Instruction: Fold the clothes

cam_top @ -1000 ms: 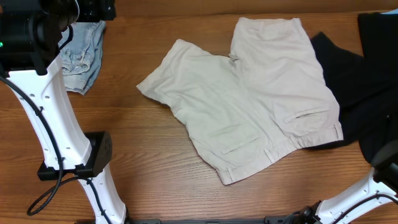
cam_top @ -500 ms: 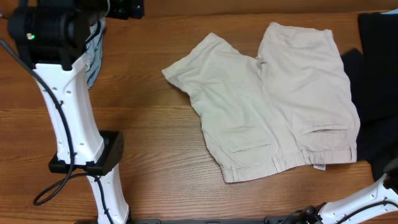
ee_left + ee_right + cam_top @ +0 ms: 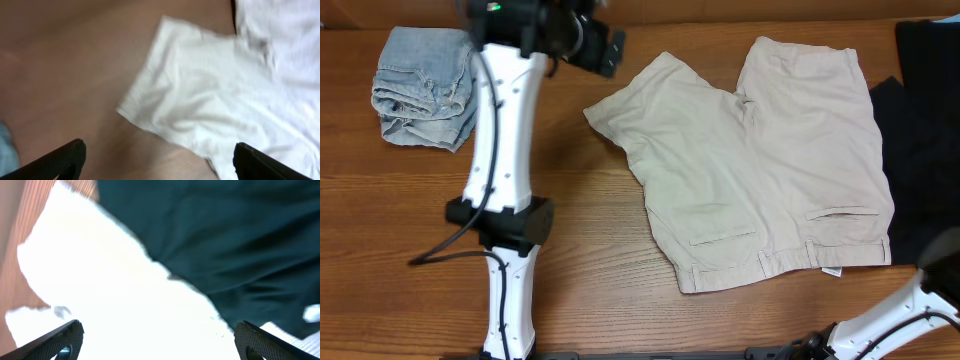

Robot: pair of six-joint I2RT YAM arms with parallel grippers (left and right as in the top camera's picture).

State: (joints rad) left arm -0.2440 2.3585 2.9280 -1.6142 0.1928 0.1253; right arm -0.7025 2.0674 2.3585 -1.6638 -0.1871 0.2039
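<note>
The shorts (image 3: 760, 170) are plain pale beige, washed near white in both wrist views; the denim piece (image 3: 425, 85) is faded light blue, paler along its seams; the black garments (image 3: 925, 130) are solid black; the desk (image 3: 590, 250) is warm brown with fine straight wood grain; the left arm (image 3: 498, 160) is white with black joints; the left pincer (image 3: 159, 162) and right pincer (image 3: 159, 342) are black.

Shorts (image 3: 760, 170) lie spread flat on the table (image 3: 590, 260), denim (image 3: 420, 85) bunched far left, black garments (image 3: 925, 130) at right edge.
</note>
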